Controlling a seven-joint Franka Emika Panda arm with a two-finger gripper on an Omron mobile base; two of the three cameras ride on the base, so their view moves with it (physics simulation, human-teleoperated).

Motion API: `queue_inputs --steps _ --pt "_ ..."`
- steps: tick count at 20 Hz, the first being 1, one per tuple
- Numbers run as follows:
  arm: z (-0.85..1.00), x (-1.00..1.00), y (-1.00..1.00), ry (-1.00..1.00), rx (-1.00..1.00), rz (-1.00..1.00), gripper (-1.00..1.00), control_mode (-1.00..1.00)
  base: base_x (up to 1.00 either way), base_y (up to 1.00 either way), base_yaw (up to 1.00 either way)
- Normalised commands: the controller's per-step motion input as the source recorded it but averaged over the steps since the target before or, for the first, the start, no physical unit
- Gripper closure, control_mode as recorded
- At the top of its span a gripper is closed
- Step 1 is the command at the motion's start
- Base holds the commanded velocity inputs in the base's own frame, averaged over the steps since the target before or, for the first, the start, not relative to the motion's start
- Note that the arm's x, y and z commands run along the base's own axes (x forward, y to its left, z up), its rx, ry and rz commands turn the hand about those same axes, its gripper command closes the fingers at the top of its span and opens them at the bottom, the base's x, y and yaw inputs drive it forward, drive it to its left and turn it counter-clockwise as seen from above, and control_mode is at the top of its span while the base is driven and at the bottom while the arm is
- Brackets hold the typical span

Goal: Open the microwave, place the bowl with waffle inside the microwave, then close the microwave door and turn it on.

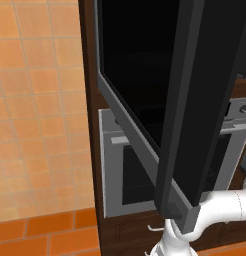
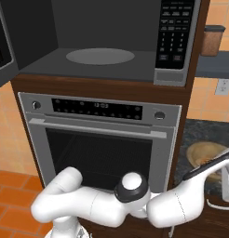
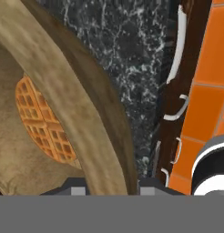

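Observation:
The microwave [image 2: 102, 42] stands open over the oven, showing its grey cavity and round turntable [image 2: 100, 56]. The microwave door [image 1: 145, 75], black glass in a grey frame, swings out to the left. The tan bowl [image 2: 202, 154] with the waffle sits on the dark counter to the right of the oven. In the hand view the bowl's thick rim [image 3: 82, 109] runs between my fingertips [image 3: 76, 190], and the gridded orange waffle [image 3: 41, 120] lies inside. My gripper [image 3: 111, 186] is shut on the bowl's rim.
The grey oven [image 2: 100, 139] with a display strip and knobs sits under the microwave. The microwave's keypad panel [image 2: 174, 32] is on its right side. A black marble counter [image 3: 132, 54], white drawer handles [image 3: 180, 41] and orange floor tiles [image 3: 209, 91] lie around the bowl.

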Motion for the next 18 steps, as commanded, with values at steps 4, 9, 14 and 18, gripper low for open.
queue_inputs --steps 4,9,14,18 --pt "0.68 -0.52 0.00 -0.07 0.00 -0.01 1.00 -1.00 0.00 0.00 0.00" --pt "0.78 -0.55 0.08 -0.11 0.00 -0.04 1.00 -1.00 0.00 0.00 0.00" --pt "0.47 -0.33 0.23 -0.09 0.00 -0.02 1.00 -1.00 0.00 0.00 0.00" --pt "0.38 -0.26 0.20 -0.01 0.00 0.00 1.00 -1.00 0.00 0.00 0.00"
